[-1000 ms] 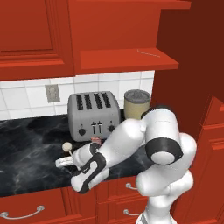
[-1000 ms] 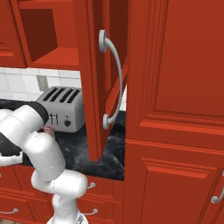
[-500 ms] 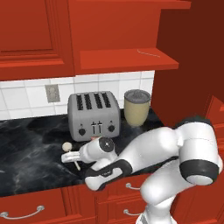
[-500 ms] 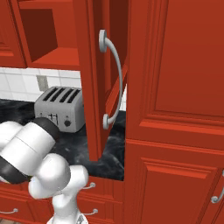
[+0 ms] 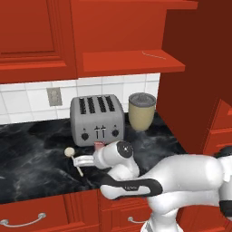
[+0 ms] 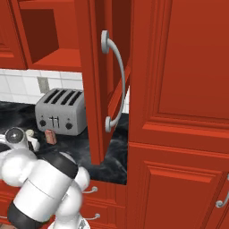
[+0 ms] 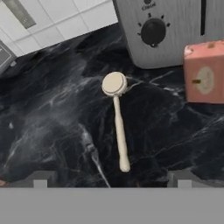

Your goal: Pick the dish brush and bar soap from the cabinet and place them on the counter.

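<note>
I see my tool point(image 7: 112, 177) spread wide, empty, above the brush point(image 7: 117, 120) lying on the counter point(image 7: 52, 131); soap point(image 7: 204, 78) at two o'clock.

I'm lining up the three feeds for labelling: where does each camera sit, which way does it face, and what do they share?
Left base view: behind the arm's left, facing the toaster, counter and open cabinet shelf; the white arm crosses low.
Right base view: behind the arm's right, facing the cabinet door edge; the arm bulks lower left.
Hand view: on the hand, looking down at the dish brush and bar soap; open pincer tips at bottom.
Shared: toaster, brush and soap on the counter.
</note>
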Robot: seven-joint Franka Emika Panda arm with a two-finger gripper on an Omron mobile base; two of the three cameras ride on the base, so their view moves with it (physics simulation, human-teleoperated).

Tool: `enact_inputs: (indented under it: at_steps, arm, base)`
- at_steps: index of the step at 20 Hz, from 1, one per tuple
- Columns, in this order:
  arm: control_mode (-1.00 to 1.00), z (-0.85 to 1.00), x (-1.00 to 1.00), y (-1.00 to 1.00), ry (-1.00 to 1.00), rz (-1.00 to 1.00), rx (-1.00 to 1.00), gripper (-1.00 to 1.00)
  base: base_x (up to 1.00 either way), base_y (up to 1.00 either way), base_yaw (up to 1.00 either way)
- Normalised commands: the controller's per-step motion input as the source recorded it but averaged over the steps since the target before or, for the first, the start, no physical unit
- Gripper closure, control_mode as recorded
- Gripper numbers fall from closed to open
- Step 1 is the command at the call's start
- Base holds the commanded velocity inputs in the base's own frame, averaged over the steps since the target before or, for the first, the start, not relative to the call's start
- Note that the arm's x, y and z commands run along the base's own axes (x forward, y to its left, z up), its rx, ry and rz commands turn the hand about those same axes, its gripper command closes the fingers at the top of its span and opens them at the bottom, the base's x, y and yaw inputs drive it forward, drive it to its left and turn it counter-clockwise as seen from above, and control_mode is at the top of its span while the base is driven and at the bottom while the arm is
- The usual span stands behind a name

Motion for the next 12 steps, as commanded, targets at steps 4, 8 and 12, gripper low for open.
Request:
enact_inputs:
  at_steps: [4,8,12]
  arm:
    - [-1.0,0.5,-0.4,-0.01,0.0,-0.07,0.0,-1.0]
    - [-1.0,0.57,-0.34,0.0,0.0,-0.07,0.0,-1.0]
    - [-1.0,0.63,-0.28,0.0,0.0,-0.07,0.0,-1.0]
  base:
    - [0.0,0.0,0.0]
    - [0.0,0.0,0.0]
    - [0.0,0.0,0.0]
